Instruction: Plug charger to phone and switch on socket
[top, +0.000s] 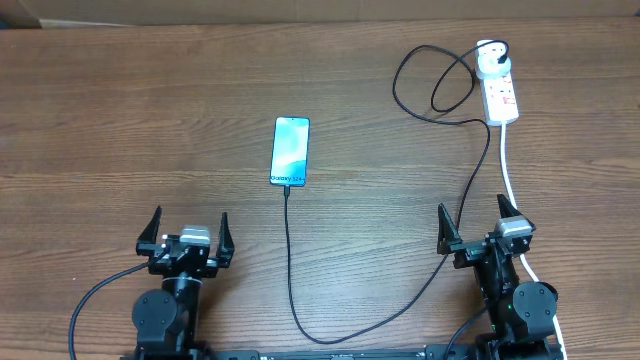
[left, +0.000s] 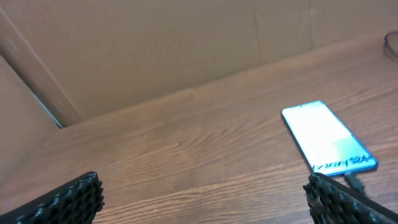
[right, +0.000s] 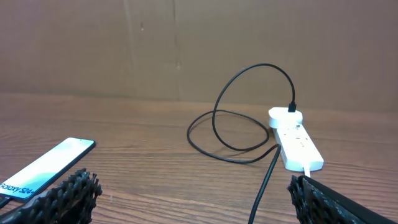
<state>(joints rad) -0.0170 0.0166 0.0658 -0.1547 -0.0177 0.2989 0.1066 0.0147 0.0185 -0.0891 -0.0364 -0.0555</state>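
While both arms sit at the near edge of the counter (top: 120, 110), the left gripper (top: 190, 216) and the right gripper (top: 472, 208) each stand with fingers spread wide, holding nothing.

- The phone (top: 290, 151) lies flat mid-counter, screen lit and face up, well ahead of the left gripper and to its right.
- The charger (top: 288, 260) runs from the phone's near short edge toward the robot, curves right, passes just beside the right gripper, then loops near the socket (top: 500, 92).
- The charger's black plug sits in the round white adapter (top: 492, 60) at the socket's far end.
- The tip meets the phone's edge; whether it is fully seated I cannot tell.
- The socket lies far right, well apart from the phone. Its switch position is too small to read.
- The white cord (top: 508, 170) trails from the socket toward the right arm.
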